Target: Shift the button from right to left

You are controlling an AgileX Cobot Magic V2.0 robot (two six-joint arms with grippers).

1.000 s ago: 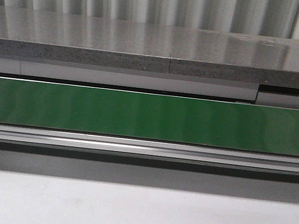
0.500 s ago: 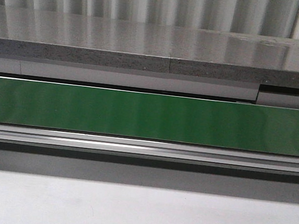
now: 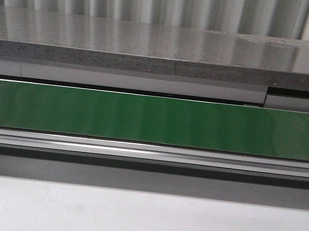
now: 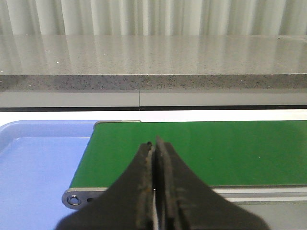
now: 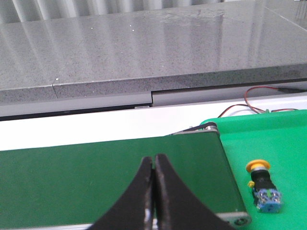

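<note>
The button, with a yellow round head, black collar and clear-and-blue block, lies on its side on a bright green tray, seen only in the right wrist view. My right gripper is shut and empty over the dark green conveyor belt, well apart from the button. My left gripper is shut and empty over the other end of the belt, beside a blue tray. The front view shows the belt but no gripper and no button.
A grey speckled stone shelf runs behind the belt. Red and black wires lie past the green tray. An aluminium rail borders the belt's near side, with a white table surface in front.
</note>
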